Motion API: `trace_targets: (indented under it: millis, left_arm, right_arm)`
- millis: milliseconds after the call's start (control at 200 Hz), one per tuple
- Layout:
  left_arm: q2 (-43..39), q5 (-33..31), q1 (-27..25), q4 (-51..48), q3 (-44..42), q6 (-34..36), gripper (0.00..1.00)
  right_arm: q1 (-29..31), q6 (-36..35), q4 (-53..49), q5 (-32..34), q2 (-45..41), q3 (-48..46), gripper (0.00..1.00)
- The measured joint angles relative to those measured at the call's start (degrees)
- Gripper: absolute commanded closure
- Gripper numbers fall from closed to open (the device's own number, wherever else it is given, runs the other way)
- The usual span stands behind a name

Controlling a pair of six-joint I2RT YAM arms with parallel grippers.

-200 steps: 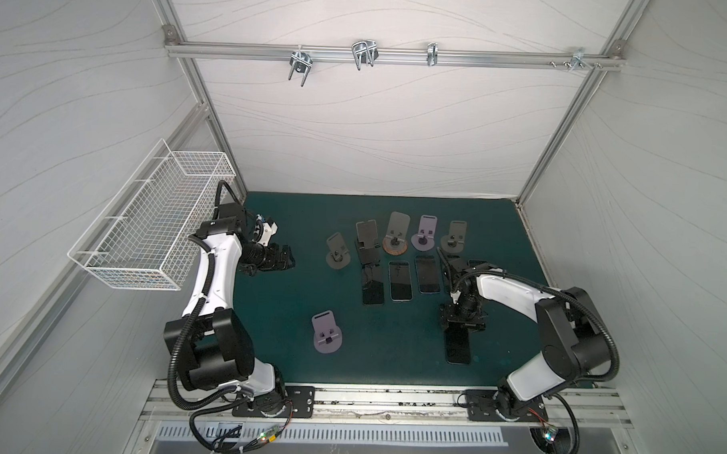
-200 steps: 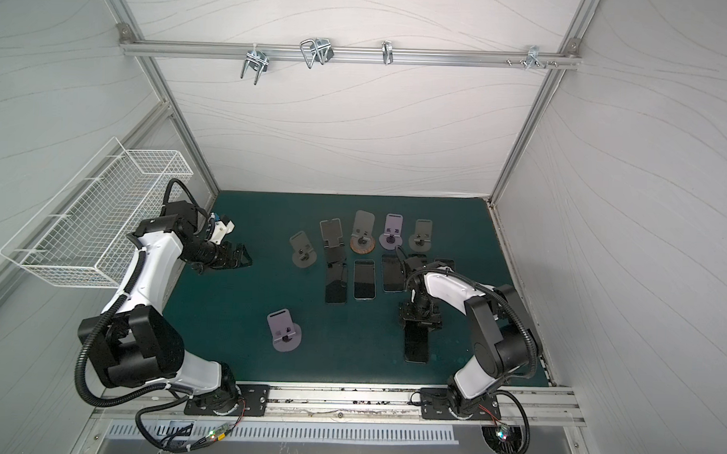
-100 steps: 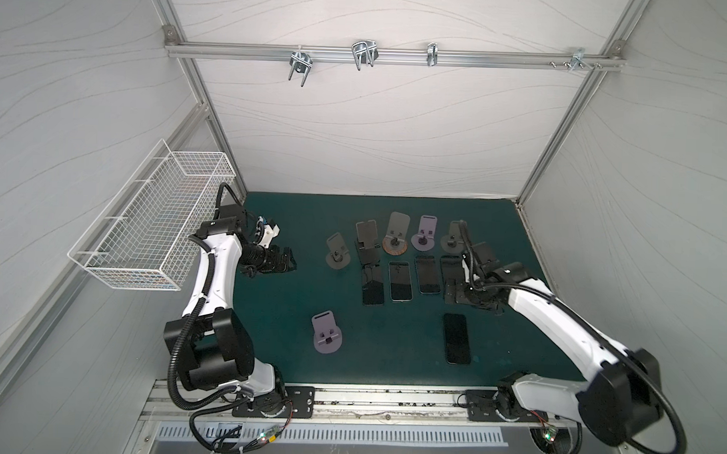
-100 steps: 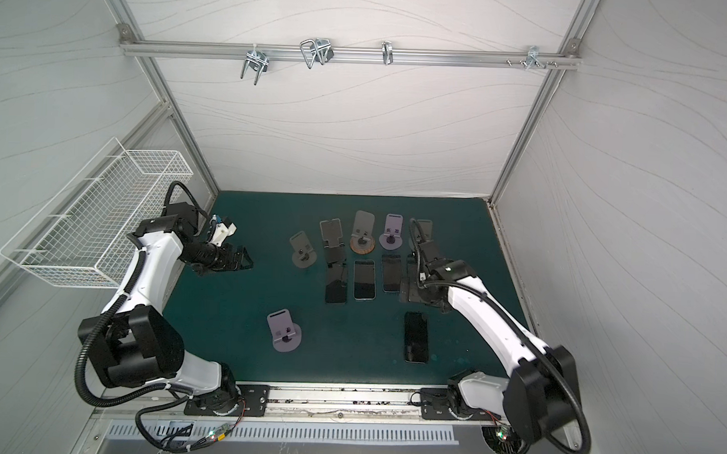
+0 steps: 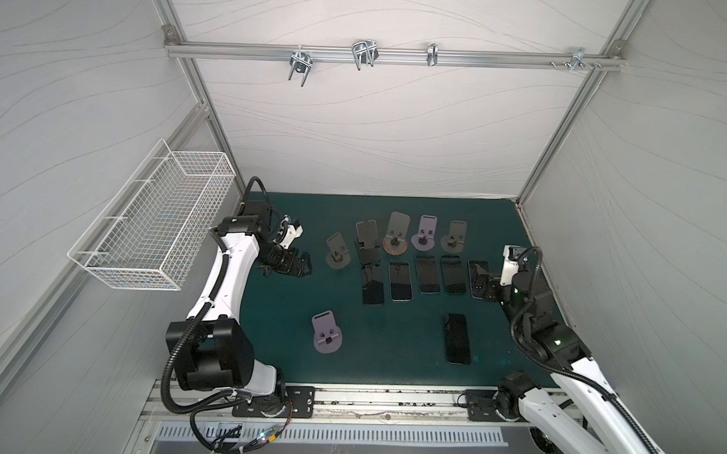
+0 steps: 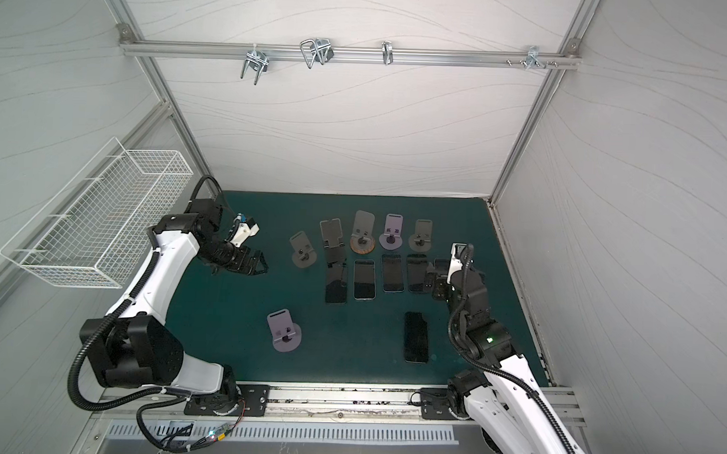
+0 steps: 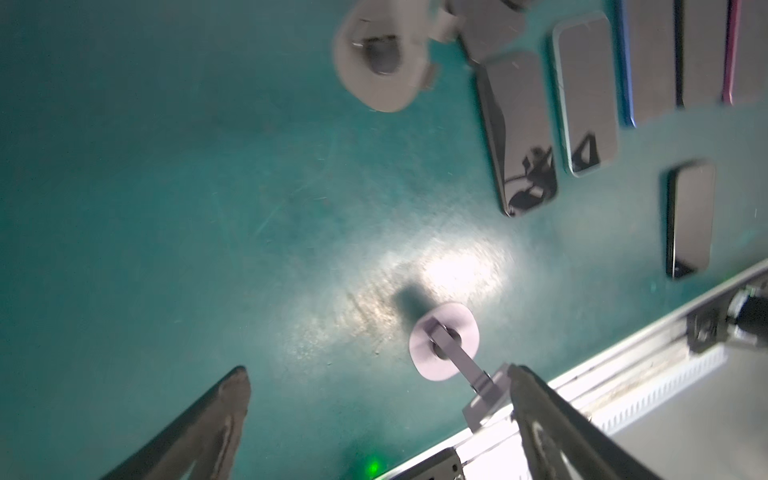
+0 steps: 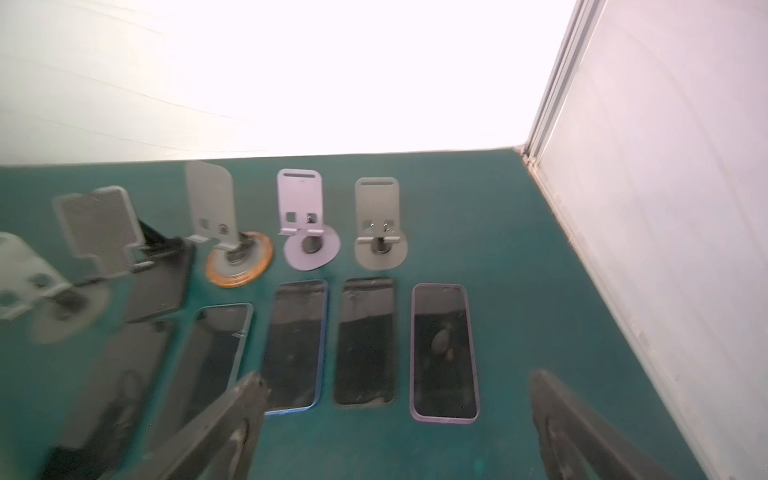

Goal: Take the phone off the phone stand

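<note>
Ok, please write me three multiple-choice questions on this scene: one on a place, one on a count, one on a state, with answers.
1. Where does the single black phone lie?
A) propped on a stand
B) flat on the green mat, in front of the phone row
C) on top of another phone

2. How many phone stands are on the mat?
A) four
B) six
C) eight

3. How is the right claw?
A) open and empty
B) shut on a phone
C) shut on a stand

Answers: 1 B, it lies flat and alone, apart from the row; 2 B, five at the back plus one lilac stand in front; 3 A, the right wrist view shows its fingers wide apart, nothing between.
</note>
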Motion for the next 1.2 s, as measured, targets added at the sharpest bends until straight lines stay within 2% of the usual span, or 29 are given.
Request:
trace_targets:
  millis: [165,310,410,695,935,1050,1201]
  left_arm:
    - [-0.85,1.38,-3.98,-2.82,0.00,3.50,0.02]
    - [-1.79,2.84,-4.72,-5.18,-0.07,6.05,0.02]
    - [-2.43,2.91,-4.72,-5.09,-0.55,6.45,0.02]
    - [-2.14,3.04,-4.70,-0.52,-4.04,5.62,0.01]
    - [-0.33,0.98,-4.61,7.67,-8.20,2.78,0.00]
    - [0.74,-1.70,-4.09,14.34,-10.95,-1.92,0.00]
    - [1.03,-8.57,-3.43,30.34,-18.86,-9.66,0.00]
  right_arm:
    - [-7.96,-4.22,9.60,-3.13,1.70,-8.24,0.01]
    - [-17.86,-4.04,15.23,-9.38,1.92,-13.46,0.01]
    - [-21.57,-3.26,20.15,-12.85,4.11,-16.06,0.01]
    - [-23.98,-2.80,35.60,-20.39,20.13,-18.18,0.01]
    - [-24.30,-2.86,50.36,-22.32,33.77,-19.30,0.01]
    - [-24.39,-2.84,52.13,-22.60,38.03,-17.16,0.01]
    - [-24.46,-2.49,54.55,-24.26,41.22,-13.20,0.01]
